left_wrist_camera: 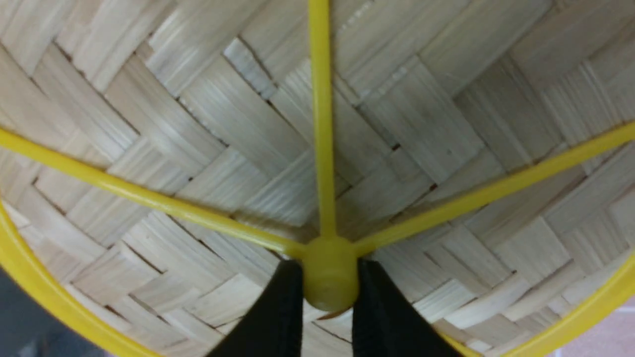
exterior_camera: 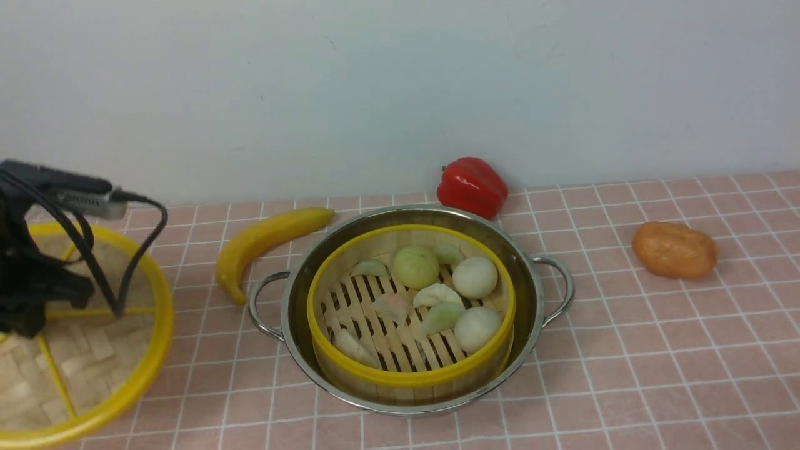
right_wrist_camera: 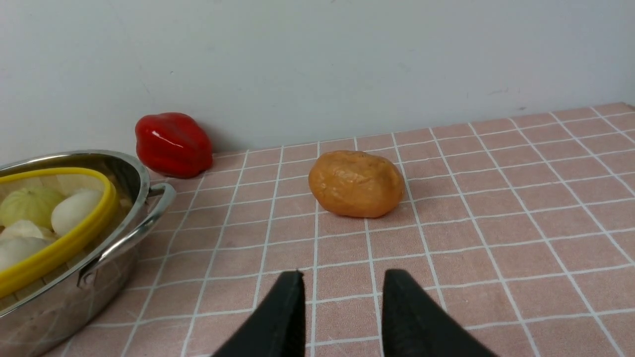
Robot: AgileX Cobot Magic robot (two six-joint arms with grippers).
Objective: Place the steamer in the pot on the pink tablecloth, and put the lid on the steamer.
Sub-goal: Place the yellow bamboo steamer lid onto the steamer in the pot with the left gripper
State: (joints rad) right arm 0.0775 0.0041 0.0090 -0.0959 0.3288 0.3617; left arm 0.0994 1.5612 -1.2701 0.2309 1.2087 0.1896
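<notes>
The steamer (exterior_camera: 409, 375), a bamboo basket with a yellow rim, sits inside the shiny pot (exterior_camera: 525, 275) at the middle of the pink tablecloth (exterior_camera: 625, 375). Buns and dumplings (exterior_camera: 475, 277) lie on its slats. The lid (exterior_camera: 94, 356), a woven disc with yellow spokes, is at the far left under my left arm (exterior_camera: 31, 287). My left gripper (left_wrist_camera: 330, 277) is shut on the lid's yellow centre hub (left_wrist_camera: 330, 263), one finger on each side. My right gripper (right_wrist_camera: 344, 275) hovers open over bare cloth right of the pot (right_wrist_camera: 99, 233), holding nothing; it is out of the front view.
A banana (exterior_camera: 262, 240) lies behind the pot on its left. A red pepper (exterior_camera: 472, 186) stands by the back wall. An orange-brown potato-like lump (exterior_camera: 674, 250) rests on the cloth to the right, just ahead of my right gripper.
</notes>
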